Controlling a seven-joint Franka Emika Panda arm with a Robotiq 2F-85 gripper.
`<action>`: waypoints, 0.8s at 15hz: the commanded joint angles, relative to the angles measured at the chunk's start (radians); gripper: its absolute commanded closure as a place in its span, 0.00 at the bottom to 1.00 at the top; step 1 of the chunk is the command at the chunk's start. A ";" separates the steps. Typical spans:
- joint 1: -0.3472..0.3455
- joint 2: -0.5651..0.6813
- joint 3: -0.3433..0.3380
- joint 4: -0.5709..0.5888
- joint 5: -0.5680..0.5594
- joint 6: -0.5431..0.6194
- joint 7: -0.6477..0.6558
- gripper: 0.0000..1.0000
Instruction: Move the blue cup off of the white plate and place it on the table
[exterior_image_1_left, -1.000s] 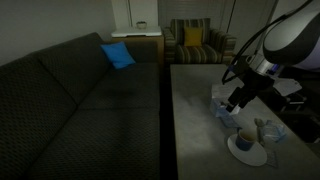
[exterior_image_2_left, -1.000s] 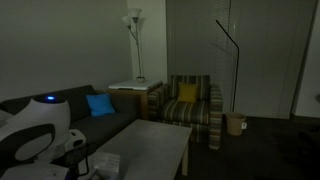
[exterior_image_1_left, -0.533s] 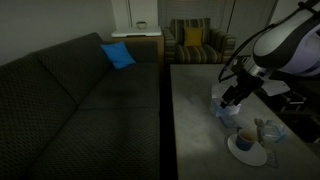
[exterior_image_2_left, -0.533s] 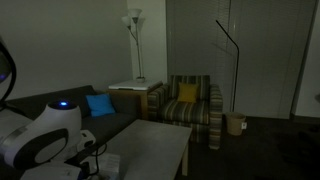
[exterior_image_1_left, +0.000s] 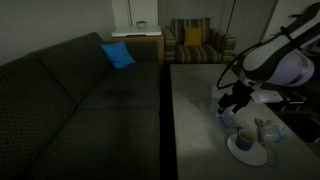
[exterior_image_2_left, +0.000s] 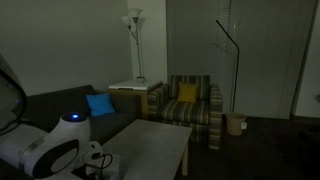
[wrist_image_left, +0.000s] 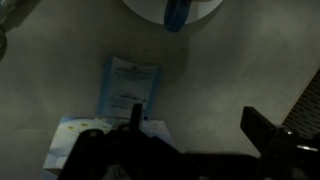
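Dim living room, dark sofa (exterior_image_1_left: 80, 100) on one side, and the long grey surface (exterior_image_1_left: 195, 115) runs alongside it with all the action at its near end. The tool (exterior_image_1_left: 238, 102) hangs above the surface, just short of the white plate (exterior_image_1_left: 252, 156). The blue cup (exterior_image_1_left: 246, 138) sits on that plate, not yet touched.

The wrist view tells the story: the tool (wrist_image_left: 195, 125) has its jaws spread wide with nothing between them, and the cup (wrist_image_left: 175, 14) peeks in at the top edge on the plate (wrist_image_left: 140, 6). So this looks like the approach, with the grasp not yet made.

A pale boxy object (wrist_image_left: 130, 85) lies right under the wrist, and a glassy object (exterior_image_1_left: 266, 130) stands just beside the plate. Doing this well likely means travelling over the box, centring the cup between the jaws, then descending straight so neither jaw clips the rim or nudges the glass. Close gently, lift clear of the plate edge, and set down on a bare stretch of grey.
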 joint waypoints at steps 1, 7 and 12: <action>0.055 0.020 -0.071 0.047 0.033 -0.044 0.112 0.00; 0.101 0.029 -0.140 0.055 0.058 -0.075 0.269 0.00; 0.096 0.029 -0.133 0.049 0.055 -0.072 0.265 0.00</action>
